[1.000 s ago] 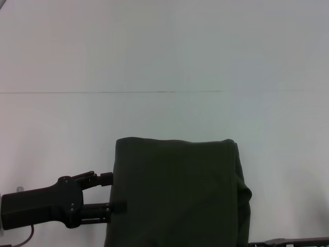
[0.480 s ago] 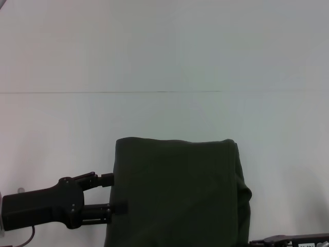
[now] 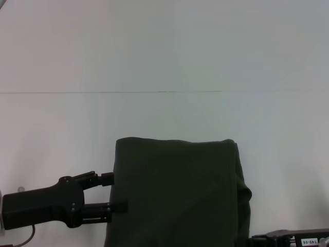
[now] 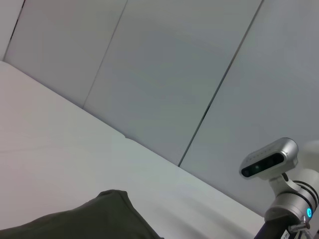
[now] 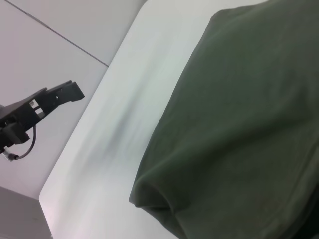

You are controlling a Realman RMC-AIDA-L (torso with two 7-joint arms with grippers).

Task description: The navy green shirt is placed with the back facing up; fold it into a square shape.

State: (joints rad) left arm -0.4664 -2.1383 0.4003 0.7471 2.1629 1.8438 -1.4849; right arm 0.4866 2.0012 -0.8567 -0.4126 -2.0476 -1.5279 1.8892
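The navy green shirt [image 3: 177, 193] lies folded into a compact block on the white table, near the front edge in the head view, its plain side up. Its right side shows a rounded fold [image 3: 243, 195]. My left gripper [image 3: 114, 193] sits at the shirt's left edge, open, one fingertip [image 3: 119, 207] just over the cloth and the other [image 3: 107, 178] beside it. Part of my right gripper [image 3: 288, 240] shows at the bottom edge, just right of the shirt. The right wrist view looks closely across the shirt [image 5: 249, 124], with the left gripper [image 5: 47, 102] beyond. A shirt corner [image 4: 107, 216] shows in the left wrist view.
The white table [image 3: 164, 62] stretches far beyond the shirt, with a thin seam line [image 3: 103, 92] across it. Bare tabletop lies along the shirt's left side. The robot's right wrist camera [image 4: 269, 159] shows in the left wrist view.
The right arm has come further into view at the bottom right edge, moving forward. The left gripper and the shirt have barely moved.
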